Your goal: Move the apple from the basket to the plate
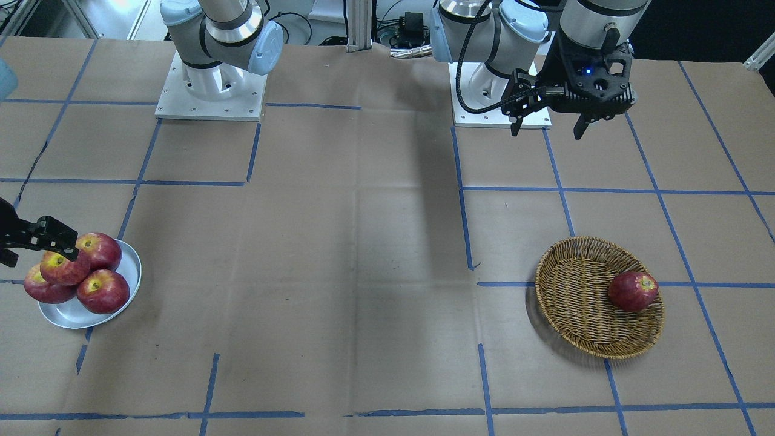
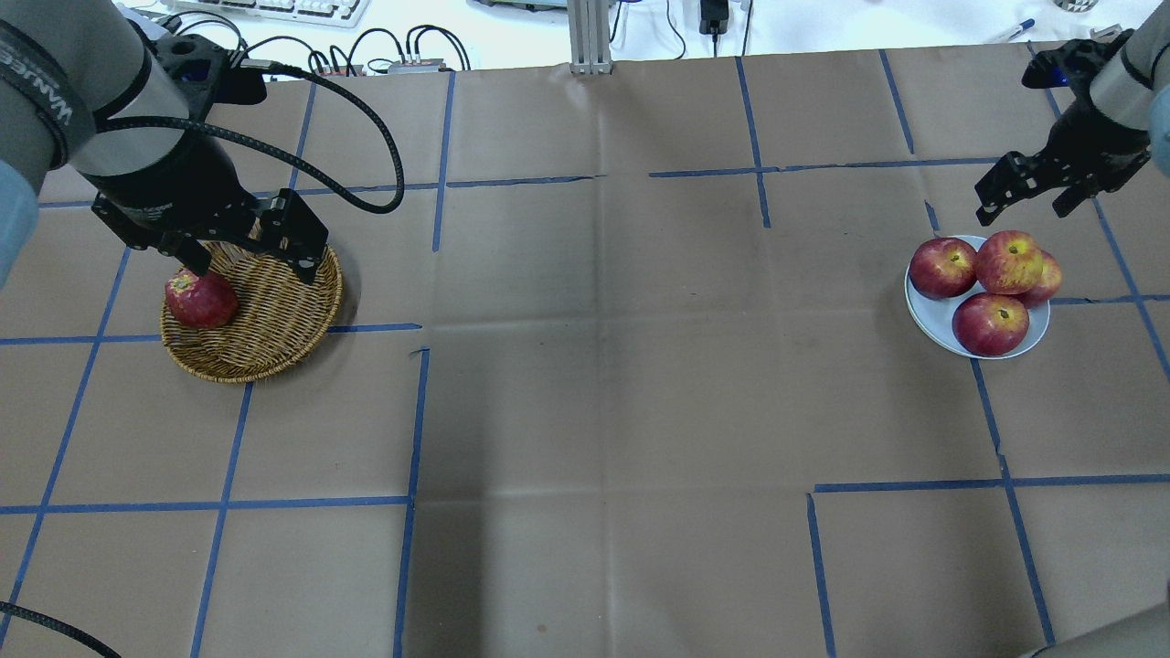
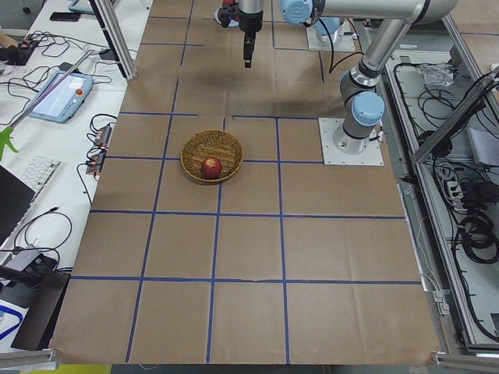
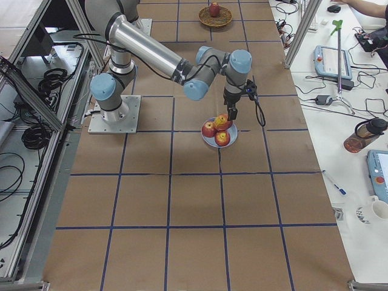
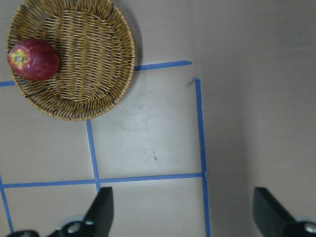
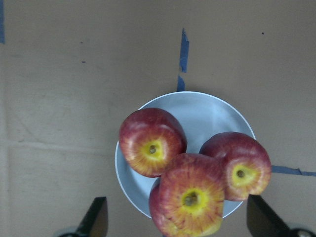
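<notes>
Right gripper [image 2: 1024, 208], jaws apart, over stem-up apple [image 6: 190, 202]

Piled on the plate [image 6: 207, 116]: three apples [image 6: 152, 148], with the apple [image 6: 191, 197] on top, apparently resting on all three. Well apart from the plate, toward the robot's left along the table [image 2: 585, 366]: the basket [image 5: 94, 64], holding a lone apple [image 5: 32, 59] at the rim farthest from the plate.

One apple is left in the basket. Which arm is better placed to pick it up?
Left. The left gripper hangs open near the basket, with the dark-red apple in its wrist view. The right gripper is at the far end, over the plate.
</notes>
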`<action>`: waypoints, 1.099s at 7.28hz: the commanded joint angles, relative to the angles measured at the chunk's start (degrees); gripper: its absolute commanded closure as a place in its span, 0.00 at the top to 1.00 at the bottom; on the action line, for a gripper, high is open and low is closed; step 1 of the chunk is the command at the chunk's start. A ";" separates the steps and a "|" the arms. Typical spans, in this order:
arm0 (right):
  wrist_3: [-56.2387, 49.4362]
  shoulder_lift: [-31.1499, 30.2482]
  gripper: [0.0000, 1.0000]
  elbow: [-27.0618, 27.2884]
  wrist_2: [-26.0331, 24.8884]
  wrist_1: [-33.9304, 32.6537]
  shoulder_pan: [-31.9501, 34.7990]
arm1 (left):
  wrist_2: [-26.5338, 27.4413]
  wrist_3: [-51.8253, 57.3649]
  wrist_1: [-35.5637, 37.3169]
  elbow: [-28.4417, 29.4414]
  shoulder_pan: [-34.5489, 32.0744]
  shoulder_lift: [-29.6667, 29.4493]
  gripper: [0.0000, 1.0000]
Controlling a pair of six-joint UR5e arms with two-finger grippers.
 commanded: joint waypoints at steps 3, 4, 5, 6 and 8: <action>15.65 -12.17 1.00 -2.03 -0.07 15.54 12.23 | 0.00 0.10 0.00 -0.08 0.00 0.07 0.99; 21.52 -13.68 1.00 -1.94 -0.24 15.64 16.70 | 0.00 0.10 0.00 -0.17 0.00 0.16 0.99; 23.76 -13.95 1.00 -1.76 -0.59 15.56 20.58 | 0.00 0.10 0.00 -0.08 0.00 -0.01 0.99; 24.65 -14.48 1.00 -1.67 -0.77 15.47 22.70 | -0.09 0.01 0.00 0.09 0.00 -0.36 0.99; 24.48 -14.13 1.00 -1.58 -0.07 15.38 22.46 | 0.00 -0.26 -0.09 -0.17 -0.08 -1.07 0.99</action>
